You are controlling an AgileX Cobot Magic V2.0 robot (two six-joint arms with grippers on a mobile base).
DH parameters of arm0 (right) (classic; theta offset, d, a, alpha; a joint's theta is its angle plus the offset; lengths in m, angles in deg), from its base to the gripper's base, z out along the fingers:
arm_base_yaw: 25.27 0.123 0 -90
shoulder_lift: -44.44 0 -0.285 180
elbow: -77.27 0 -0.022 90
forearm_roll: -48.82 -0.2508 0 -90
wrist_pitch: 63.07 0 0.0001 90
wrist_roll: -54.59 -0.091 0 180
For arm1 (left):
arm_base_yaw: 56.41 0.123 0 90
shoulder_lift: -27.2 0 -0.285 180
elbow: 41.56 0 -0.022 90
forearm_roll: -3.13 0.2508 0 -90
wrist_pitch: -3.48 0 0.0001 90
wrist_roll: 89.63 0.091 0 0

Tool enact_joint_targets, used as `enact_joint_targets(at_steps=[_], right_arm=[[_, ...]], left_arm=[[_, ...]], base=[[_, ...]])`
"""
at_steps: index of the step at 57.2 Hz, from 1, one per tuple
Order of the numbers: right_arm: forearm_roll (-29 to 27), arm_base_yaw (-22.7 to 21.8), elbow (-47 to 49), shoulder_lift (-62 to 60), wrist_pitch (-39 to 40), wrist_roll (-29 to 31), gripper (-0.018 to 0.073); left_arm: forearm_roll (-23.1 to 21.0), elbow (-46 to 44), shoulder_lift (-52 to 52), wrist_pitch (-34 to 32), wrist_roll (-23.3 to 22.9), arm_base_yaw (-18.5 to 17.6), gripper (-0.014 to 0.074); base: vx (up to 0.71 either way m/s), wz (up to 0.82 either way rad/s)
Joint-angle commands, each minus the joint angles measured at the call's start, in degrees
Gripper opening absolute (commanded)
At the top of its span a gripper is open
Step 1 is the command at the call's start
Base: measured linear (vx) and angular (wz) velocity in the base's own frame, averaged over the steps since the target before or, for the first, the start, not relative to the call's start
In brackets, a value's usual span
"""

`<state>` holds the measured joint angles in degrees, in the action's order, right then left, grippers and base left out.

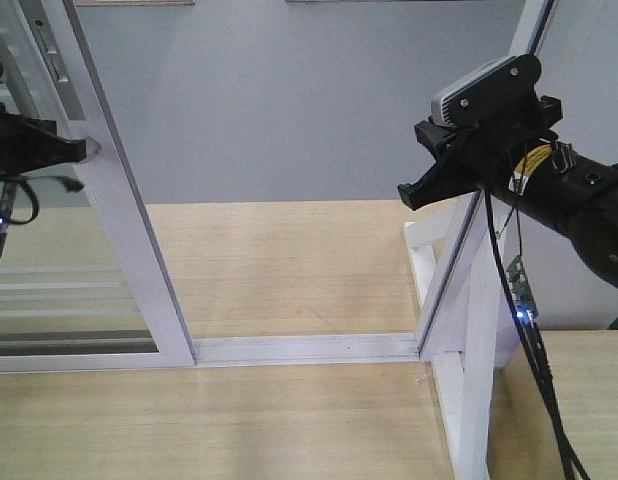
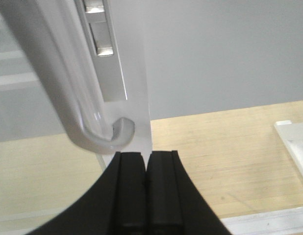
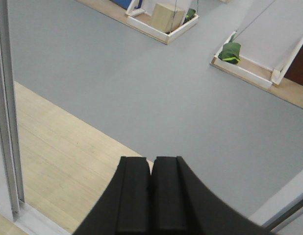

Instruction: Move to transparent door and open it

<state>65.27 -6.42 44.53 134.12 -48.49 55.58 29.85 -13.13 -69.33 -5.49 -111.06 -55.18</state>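
Observation:
The transparent door point(image 1: 129, 220) stands at the left, a glass panel in a glossy white frame with thin white bars low down. In the left wrist view its white upright point(image 2: 134, 98) fills the middle, and the curved grey handle point(image 2: 88, 132) ends just above my fingertips. My left gripper point(image 2: 146, 154) is shut on nothing, its tips at the upright right below the handle's lower end. It is moving fast in front of that upright. My right gripper point(image 1: 407, 192) hangs shut and empty near the right side of the opening, over the floor point(image 3: 151, 159).
A white slanted support post point(image 1: 459, 270) and its base stand at the right. A white bottom track point(image 1: 309, 348) crosses the wooden platform point(image 1: 289, 260). Beyond lies grey floor point(image 3: 141, 73), with a cardboard box point(image 3: 167, 17) and a green object point(image 3: 230, 51) in white-edged trays far off.

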Motion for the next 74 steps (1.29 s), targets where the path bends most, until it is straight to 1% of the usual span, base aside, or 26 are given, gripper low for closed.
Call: enact_joint_targets(at_steps=[1, 10, 16, 20, 26, 33, 36, 39, 43, 47, 51, 53, 58, 61, 64, 74], right_arm=[[-0.5, 0.0, 1.7, -4.9, 1.1, -1.6, -0.0008], [-0.5, 0.1, 1.7, -12.8, -5.6, -3.1, -0.0008], [-0.5, 0.1, 1.7, -19.5, -13.1, -3.8, -0.0008], [-0.4, 0.1, 1.3, -25.0, -17.6, -4.0, -0.0006], [-0.5, 0.1, -2.7, -34.6, -19.7, -4.0, -0.0005], [-1.1, 0.1, -9.3, -47.5, -23.4, -4.0, -0.0005], [-1.1, 0.1, -11.6, -52.6, -25.3, -4.0, -0.0005], [-1.1, 0.1, -13.1, -56.6, -26.9, -4.0, -0.0005], [-1.1, 0.1, -15.1, -61.4, -29.7, -4.0, -0.0005], [-1.2, 0.1, -16.5, -64.6, -32.9, -4.1, -0.0005], [-1.6, 0.1, -19.0, -67.1, -35.1, -4.1, -0.0005], [-1.6, 0.1, -20.2, -68.2, -35.3, -4.1, -0.0005], [-1.5, 0.1, -22.9, -69.8, -34.0, -4.1, -0.0005], [-1.4, 0.1, -23.7, -70.3, -33.4, -4.1, -0.0005], [-1.4, 0.1, -23.7, -70.4, -33.4, -4.1, -0.0005], [-1.8, 0.1, -23.7, -70.4, -33.2, -4.1, -0.0003]], left_arm=[[-0.4, 4.8, 10.5, -6.8, -1.3, -0.1, -0.0003], [-0.3, 15.0, 27.0, -6.7, -2.8, -0.1, -0.0003], [-0.2, 20.3, 39.8, -4.8, -2.8, -0.1, -0.0003], [-0.2, 23.2, 48.4, -0.6, -2.9, -0.1, -0.0003], [-0.4, 26.3, 61.0, 7.2, -3.0, -0.5, -0.0003], [-1.1, 28.2, 73.1, 14.7, -3.0, -2.9, -0.0008], [-2.3, 28.5, 76.4, 17.7, -2.5, -4.3, -0.0007], [-3.9, 28.6, 77.9, 20.1, -1.1, -5.7, -0.0007], [-7.6, 28.8, 78.3, 22.6, 2.8, -7.8, -0.0007], [-12.9, 28.9, 77.8, 23.4, 6.9, -9.4, -0.0007], [-20.0, 29.0, 77.3, 23.4, 11.3, -10.6, -0.0007], [-22.9, 29.0, 77.3, 23.4, 13.4, -10.9, -0.0007], [-28.3, 29.0, 77.3, 24.3, 19.1, -11.0, -0.0007], [-30.1, 29.0, 77.3, 25.2, 21.4, -11.0, -0.0006], [-31.3, 29.0, 77.3, 26.0, 22.5, -11.0, -0.0006], [-33.2, 29.0, 77.4, 26.8, 22.3, -11.0, -0.0006]], base=[[0.00, 0.00], [0.00, 0.00], [0.00, 0.00], [0.00, 0.00], [0.00, 0.00], [0.00, 0.00], [0.00, 0.00], [0.00, 0.00], [0.00, 0.00], [0.00, 0.00], [0.00, 0.00], [0.00, 0.00], [0.00, 0.00], [0.00, 0.00], [0.00, 0.00], [0.00, 0.00]])
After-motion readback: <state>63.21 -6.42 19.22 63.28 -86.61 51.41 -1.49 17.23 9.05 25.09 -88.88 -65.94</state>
